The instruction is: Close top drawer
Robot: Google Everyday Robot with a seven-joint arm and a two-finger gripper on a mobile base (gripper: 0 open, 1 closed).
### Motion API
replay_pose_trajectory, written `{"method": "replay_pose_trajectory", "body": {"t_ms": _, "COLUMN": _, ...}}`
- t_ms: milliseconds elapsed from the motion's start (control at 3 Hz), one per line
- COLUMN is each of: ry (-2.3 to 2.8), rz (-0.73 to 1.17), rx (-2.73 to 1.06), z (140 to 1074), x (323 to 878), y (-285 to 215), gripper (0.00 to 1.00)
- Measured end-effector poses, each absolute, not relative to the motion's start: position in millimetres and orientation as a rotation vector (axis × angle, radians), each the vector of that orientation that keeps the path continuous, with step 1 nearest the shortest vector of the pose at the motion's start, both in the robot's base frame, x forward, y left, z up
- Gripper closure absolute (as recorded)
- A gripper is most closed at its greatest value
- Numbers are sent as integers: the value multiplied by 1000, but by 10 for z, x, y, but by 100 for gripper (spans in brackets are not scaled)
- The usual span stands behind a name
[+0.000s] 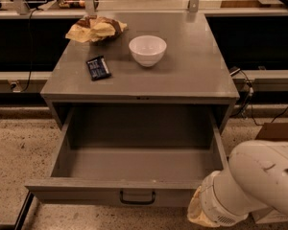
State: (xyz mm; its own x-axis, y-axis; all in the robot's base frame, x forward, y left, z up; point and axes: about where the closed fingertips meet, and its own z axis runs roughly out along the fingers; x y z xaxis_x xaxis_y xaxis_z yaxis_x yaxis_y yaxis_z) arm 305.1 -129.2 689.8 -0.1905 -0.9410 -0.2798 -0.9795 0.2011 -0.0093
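The top drawer [81, 193] of the grey metal cabinet [192, 78] stands pulled far out, and its inside is bare. Its flat front faces me low in the camera view, with a dark loop handle [137, 198] at its centre. My white arm [259, 181] comes in from the lower right. Its wrist with tan fingers [198, 213] sits in front of the drawer front's right end. My gripper is in view just above the picture's bottom edge.
On the cabinet top stand a white bowl [147, 49], a dark snack packet [98, 67] and a crumpled tan bag [96, 28]. A cardboard box [278, 131] is on the floor at the right. Cables [242, 87] hang beside the cabinet's right side.
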Motion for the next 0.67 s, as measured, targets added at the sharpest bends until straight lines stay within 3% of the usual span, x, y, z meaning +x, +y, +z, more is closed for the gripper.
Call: {"method": "replay_pose_trajectory", "body": {"t_ms": 667, "ry": 2133, "rz": 322, "rx": -1816, "z": 6471, "x": 3041, "y": -1315, "gripper": 100}}
